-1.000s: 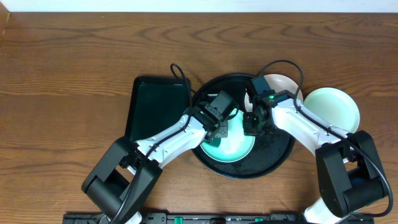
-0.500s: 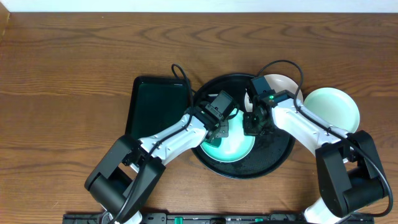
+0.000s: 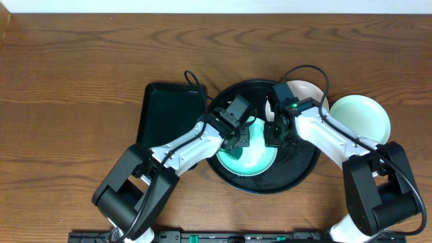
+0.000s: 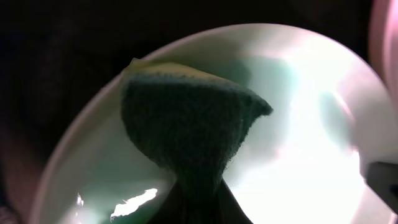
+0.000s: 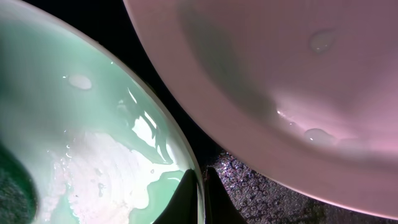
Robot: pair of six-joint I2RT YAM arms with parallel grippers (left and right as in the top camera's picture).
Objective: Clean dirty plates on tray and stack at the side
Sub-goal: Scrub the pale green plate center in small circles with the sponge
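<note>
A mint-green plate (image 3: pixel 251 160) (image 4: pixel 305 118) (image 5: pixel 68 118) lies on the round black tray (image 3: pixel 300 169) (image 5: pixel 261 196). My left gripper (image 3: pixel 241 138) (image 4: pixel 198 202) is shut on a dark green sponge (image 4: pixel 186 118) with a yellow back, pressed onto this plate's wet inside. My right gripper (image 3: pixel 273 135) (image 5: pixel 200 190) is shut on the same plate's right rim, one finger inside and one outside. A white plate (image 3: pixel 307 91) (image 5: pixel 280 74) sits at the tray's back right, with water drops on it. Another mint-green plate (image 3: pixel 364 116) rests on the table right of the tray.
A rectangular dark green tray (image 3: pixel 169 118) lies just left of the black tray, under the left arm's cable. Brown wooden table (image 3: pixel 74 88) stretches to the left and along the back.
My left gripper has shifted slightly across the mint-green plate with the sponge. The right arm and the plates have not moved.
</note>
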